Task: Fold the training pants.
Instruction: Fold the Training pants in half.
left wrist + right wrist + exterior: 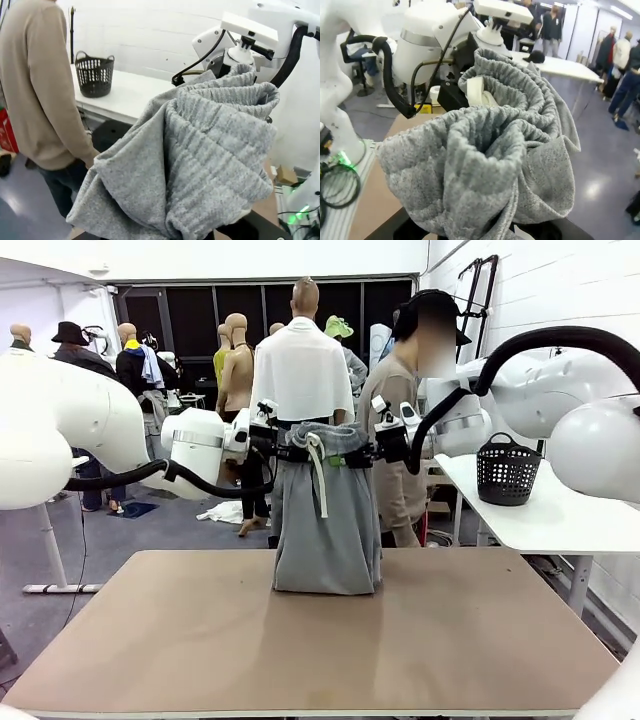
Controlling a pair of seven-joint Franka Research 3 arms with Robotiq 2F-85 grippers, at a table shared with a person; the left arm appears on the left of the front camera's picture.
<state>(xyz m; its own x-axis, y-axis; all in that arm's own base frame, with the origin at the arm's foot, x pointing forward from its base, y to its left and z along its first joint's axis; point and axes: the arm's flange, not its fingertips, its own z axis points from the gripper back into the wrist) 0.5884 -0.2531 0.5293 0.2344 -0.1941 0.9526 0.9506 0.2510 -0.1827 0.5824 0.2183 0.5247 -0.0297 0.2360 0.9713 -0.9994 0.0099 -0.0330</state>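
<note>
The light grey training pants hang upright over the far middle of the table, and their lower end rests bunched on the tabletop. My left gripper is shut on the left end of the gathered waistband. My right gripper is shut on the right end. A white drawstring dangles down the front. In the left wrist view, ribbed grey fabric covers my own fingers, with the right arm's wrist beyond it. The right wrist view has the bunched waistband and drawstring close up, hiding the fingers.
The brown tabletop is bare around the pants. A person in a beige top stands just beyond the far edge, behind the right gripper. A black basket sits on a white side table at the right.
</note>
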